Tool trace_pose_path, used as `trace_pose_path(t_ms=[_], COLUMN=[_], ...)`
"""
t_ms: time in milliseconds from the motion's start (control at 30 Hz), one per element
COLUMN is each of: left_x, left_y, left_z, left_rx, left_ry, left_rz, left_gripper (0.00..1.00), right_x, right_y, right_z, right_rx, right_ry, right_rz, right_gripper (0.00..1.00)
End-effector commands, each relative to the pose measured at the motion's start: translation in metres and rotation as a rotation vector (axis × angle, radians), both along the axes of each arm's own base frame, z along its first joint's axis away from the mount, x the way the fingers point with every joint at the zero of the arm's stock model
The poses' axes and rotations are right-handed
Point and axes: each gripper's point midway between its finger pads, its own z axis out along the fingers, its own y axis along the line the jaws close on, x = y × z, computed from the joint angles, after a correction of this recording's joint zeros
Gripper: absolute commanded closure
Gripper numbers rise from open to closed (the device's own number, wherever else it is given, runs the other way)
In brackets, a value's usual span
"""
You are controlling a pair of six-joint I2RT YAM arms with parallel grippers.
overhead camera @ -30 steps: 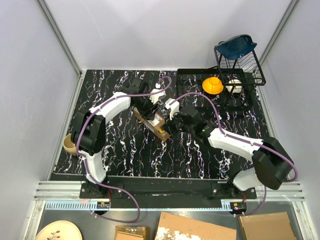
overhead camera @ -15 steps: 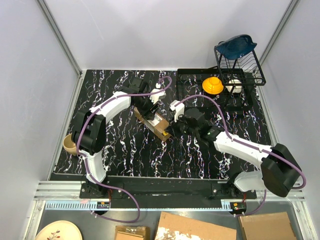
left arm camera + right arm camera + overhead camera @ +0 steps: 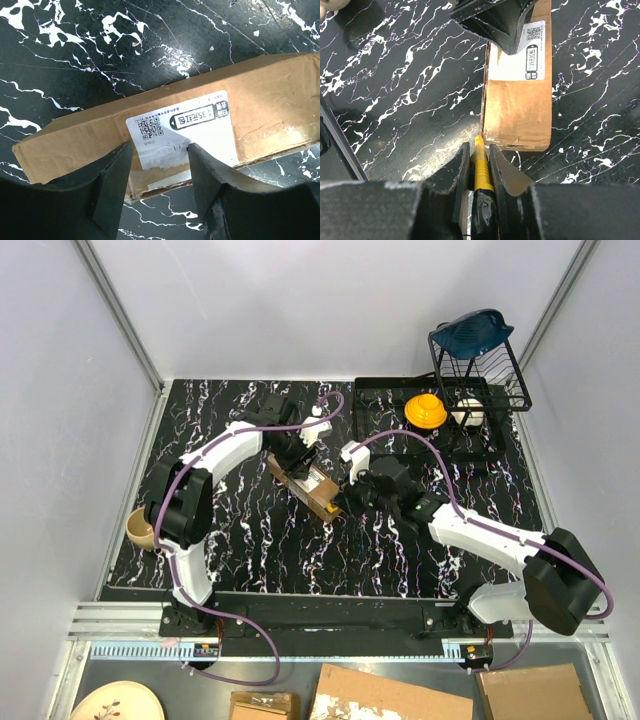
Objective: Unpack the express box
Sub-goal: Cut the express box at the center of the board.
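Observation:
The express box [image 3: 312,488], a small oblong brown carton with a white label [image 3: 185,130], lies slantwise on the black marbled table. My left gripper [image 3: 303,458] is over its far end. In the left wrist view its fingers [image 3: 112,185] stand apart above the box's long edge [image 3: 157,165], with nothing clamped between them. My right gripper [image 3: 355,490] is just right of the box's near end. It is shut on a yellow-and-black utility knife [image 3: 481,165], whose tip sits at the near left corner of the box [image 3: 517,110].
A black wire dish rack [image 3: 480,360] with a blue item on top stands at the back right, with a yellow object [image 3: 425,410] and a black tray [image 3: 385,390] beside it. A tan bowl [image 3: 137,530] sits at the left edge. Cardboard pieces [image 3: 390,695] lie below the near rail.
My right gripper has drawn back to the right and slightly nearer, away from the middle of the box, with the knife still in it. The left arm and the box have barely moved.

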Motion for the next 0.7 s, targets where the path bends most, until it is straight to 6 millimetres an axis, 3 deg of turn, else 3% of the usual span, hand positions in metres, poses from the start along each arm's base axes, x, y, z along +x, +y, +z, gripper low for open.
trace_pose_path(t_ms=[0,100,233,467,500,567,667], left_x=[-0.011,-0.01,-0.012,-0.021,-0.02,-0.025,-0.018], left_y=[0.047,0.041,0.034,0.042,0.046,0.041,0.052], left_z=[-0.056,-0.032,0.017,0.085,0.091,0.11,0.125], left_rx=[0.203,0.158,0.084,-0.023,-0.038,-0.101,-0.128], left_ry=[0.119,0.109,0.056,-0.004,-0.001,0.023,0.003], left_rz=[0.046,0.061,0.07,0.111,0.123,0.123,0.171], left_gripper=[0.44,0.41,0.34,0.1,0.02,0.01,0.01], right_x=[-0.027,-0.017,-0.006,0.005,0.006,0.012,0.023], right_y=[-0.015,-0.015,-0.018,-0.025,-0.027,-0.028,-0.027], right_z=[-0.025,-0.017,-0.004,0.023,0.025,0.028,0.033], right_rx=[-0.103,-0.112,-0.104,-0.065,-0.062,-0.063,-0.057], right_ry=[0.136,0.108,0.082,0.03,0.027,0.017,0.014], right_rz=[0.036,0.009,-0.04,-0.117,-0.129,-0.157,-0.194], right_gripper=[1.0,1.0,1.0,1.0,1.0,1.0,1.0])
